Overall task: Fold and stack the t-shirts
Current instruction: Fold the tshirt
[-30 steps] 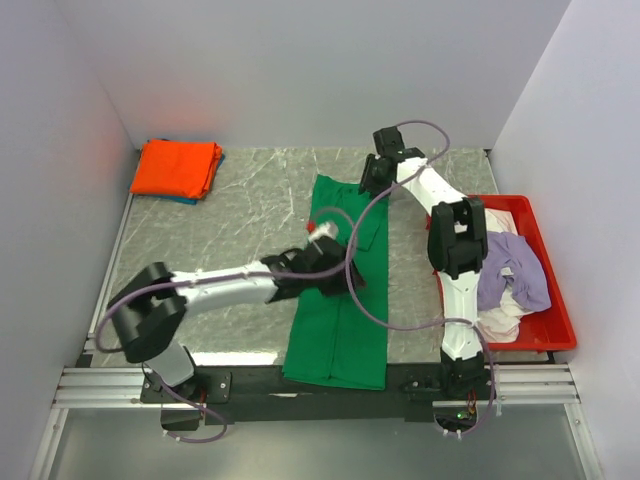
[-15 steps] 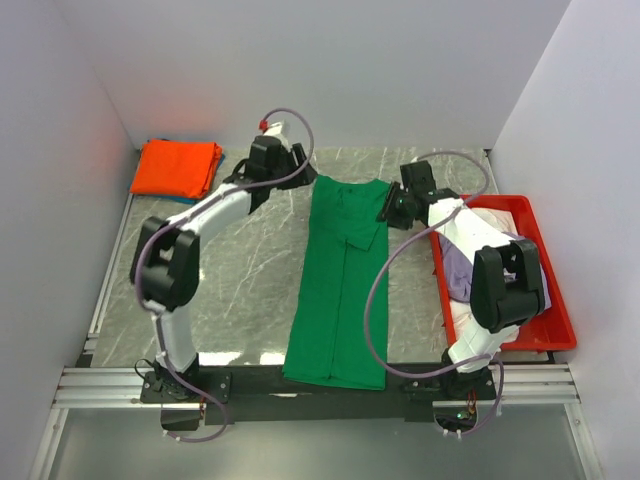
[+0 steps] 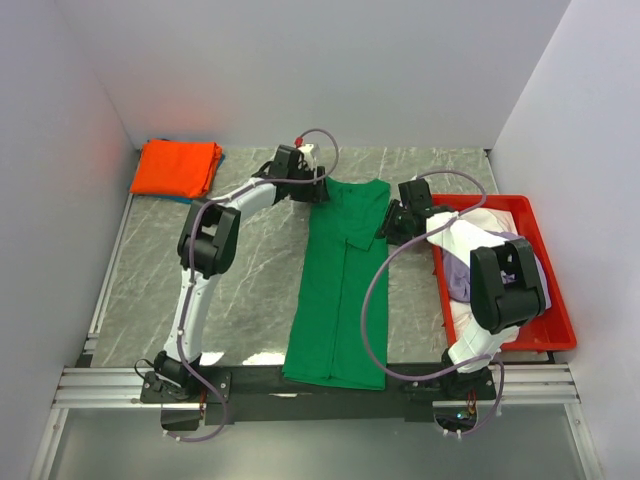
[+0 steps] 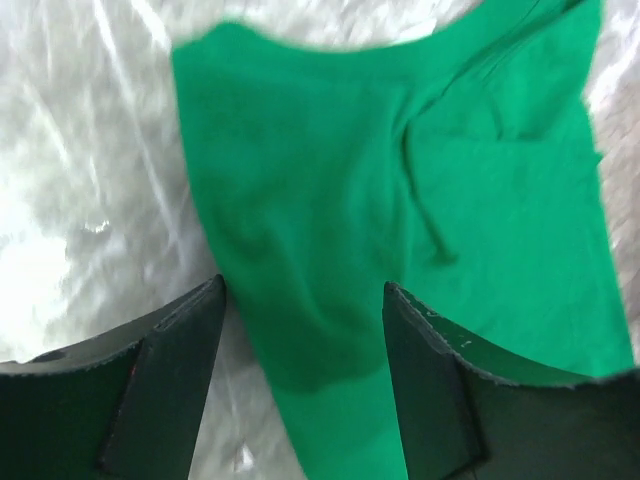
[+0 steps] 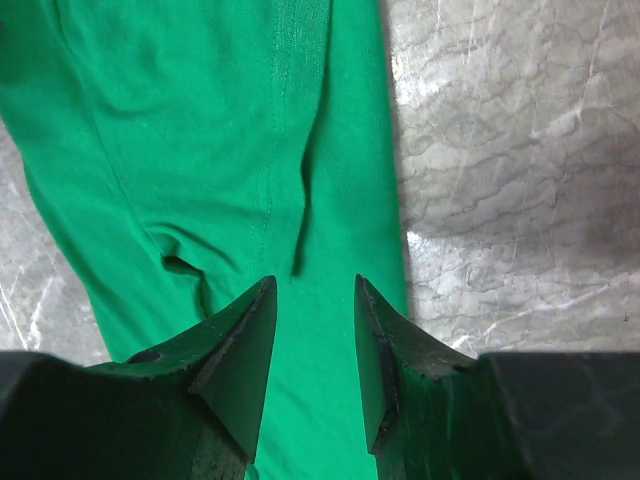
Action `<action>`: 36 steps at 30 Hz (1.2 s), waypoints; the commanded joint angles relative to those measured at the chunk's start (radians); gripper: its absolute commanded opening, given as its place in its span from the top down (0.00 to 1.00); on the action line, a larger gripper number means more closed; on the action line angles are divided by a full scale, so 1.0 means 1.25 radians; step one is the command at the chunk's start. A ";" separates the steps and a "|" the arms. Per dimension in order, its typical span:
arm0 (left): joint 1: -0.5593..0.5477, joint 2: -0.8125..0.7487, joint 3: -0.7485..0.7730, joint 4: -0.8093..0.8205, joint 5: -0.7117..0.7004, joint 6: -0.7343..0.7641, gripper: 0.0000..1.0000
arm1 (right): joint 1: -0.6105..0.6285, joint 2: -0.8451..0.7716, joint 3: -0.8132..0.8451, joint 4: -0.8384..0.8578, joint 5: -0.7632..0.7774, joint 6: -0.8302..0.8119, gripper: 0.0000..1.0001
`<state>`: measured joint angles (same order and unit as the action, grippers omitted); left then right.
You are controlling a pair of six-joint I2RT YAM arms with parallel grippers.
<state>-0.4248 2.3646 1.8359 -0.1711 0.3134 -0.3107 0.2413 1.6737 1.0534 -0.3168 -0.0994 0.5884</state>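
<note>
A bright green t-shirt lies folded into a long strip down the middle of the table. My left gripper hangs open over its far left corner; in the left wrist view the green cloth lies below the spread fingers, not pinched. My right gripper stands open over the strip's right edge near the far end, with green cloth under its tips. A folded orange t-shirt rests on a blue one at the back left. Lilac and white t-shirts lie crumpled in the tray.
The red plastic tray stands at the right edge, partly covered by my right arm. White walls close in the table on the left, back and right. The green strip's near end hangs at the table's front rail.
My left arm has swung from the strip's middle to its far left corner and its jaws have spread wider. My right gripper has come back from the far end to the strip's right edge.
</note>
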 commanded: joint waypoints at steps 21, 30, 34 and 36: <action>0.134 0.144 0.219 -0.036 -0.171 -0.062 1.00 | 0.007 0.146 0.181 0.013 -0.040 -0.012 0.57; 0.212 0.251 0.457 -0.058 -0.080 -0.040 0.50 | 0.009 0.191 0.256 -0.007 -0.063 -0.024 0.55; 0.226 0.178 0.363 0.016 -0.047 -0.084 0.29 | 0.017 0.172 0.247 -0.004 -0.069 -0.022 0.55; 0.226 0.114 0.323 0.023 -0.043 -0.091 0.27 | 0.023 0.145 0.227 -0.002 -0.060 -0.018 0.55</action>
<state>-0.1230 2.6446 2.2890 -0.1898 0.2062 -0.3996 0.2504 1.9133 1.3380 -0.3241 -0.1738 0.5751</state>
